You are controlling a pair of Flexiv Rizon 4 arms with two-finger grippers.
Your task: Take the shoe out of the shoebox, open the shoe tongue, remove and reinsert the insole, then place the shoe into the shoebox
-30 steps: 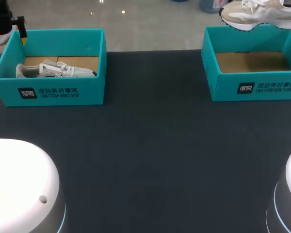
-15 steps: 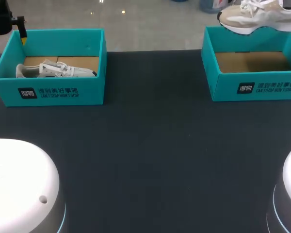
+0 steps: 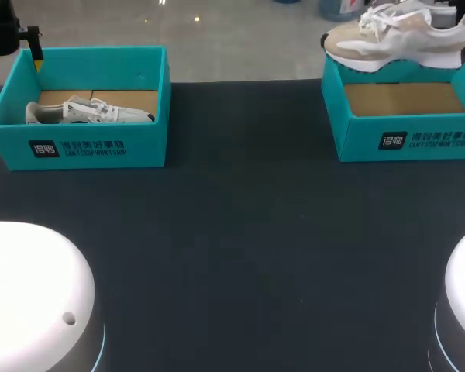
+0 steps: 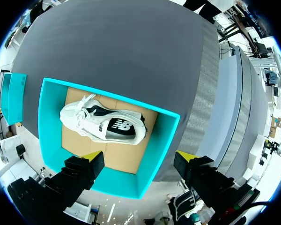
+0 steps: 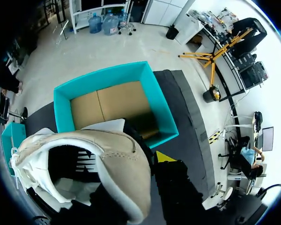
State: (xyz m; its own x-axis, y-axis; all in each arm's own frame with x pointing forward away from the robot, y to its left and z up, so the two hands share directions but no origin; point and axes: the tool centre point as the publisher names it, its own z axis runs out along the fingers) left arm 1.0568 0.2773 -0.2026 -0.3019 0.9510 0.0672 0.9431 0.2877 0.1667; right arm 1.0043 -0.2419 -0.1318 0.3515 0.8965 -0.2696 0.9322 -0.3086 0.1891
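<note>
So the right claw (image 5: 131, 159) is clamped on the heel end of the beige shoe (image 3: 399, 43), holding it up in the air just over the far wall of the right shoebox (image 3: 407, 139), which sits at the worktop's (image 3: 240, 232) far right corner with only its cardboard floor showing. The toe points toward the worktop's left side. Over at the far left corner, the left shoebox (image 3: 85, 147) has a white shoe (image 3: 89, 112) standing on its sole. The left claw (image 4: 139, 158) hangs above that box with its fingers wide apart, touching nothing.
</note>
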